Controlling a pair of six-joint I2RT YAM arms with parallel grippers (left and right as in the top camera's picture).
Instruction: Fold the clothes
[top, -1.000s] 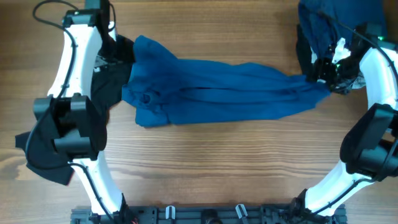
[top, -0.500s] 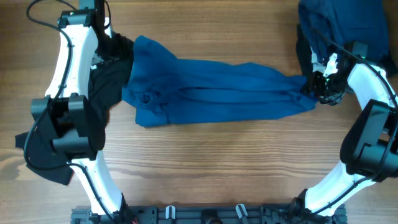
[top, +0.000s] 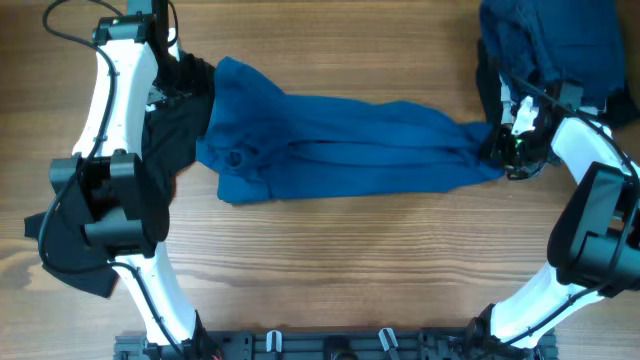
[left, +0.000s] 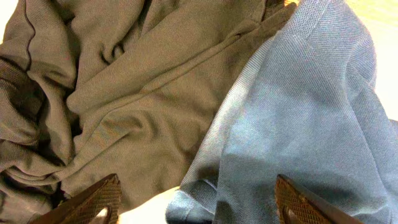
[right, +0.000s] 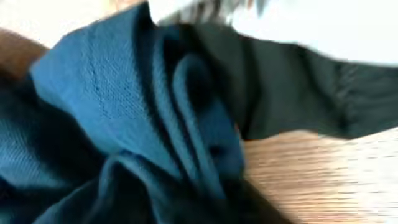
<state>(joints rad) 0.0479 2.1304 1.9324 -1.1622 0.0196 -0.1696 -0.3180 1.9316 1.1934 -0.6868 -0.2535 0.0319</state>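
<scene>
Royal-blue garment (top: 340, 145) stretched across the table (top: 330, 270) between both arms.
Left gripper (left: 199, 202), jaws spread wide, is over its 9 o'clock end, beside the black garment (top: 170, 140). Right gripper (top: 507, 150) at the 3 o'clock end, grip unreadable. Navy cloth (top: 550, 35) beyond, 1 o'clock.

the royal-blue garment (left: 311, 112) is showing a matt, finely knitted cloth weave; the table (top: 350, 260) is showing smooth, grained wood.
</scene>
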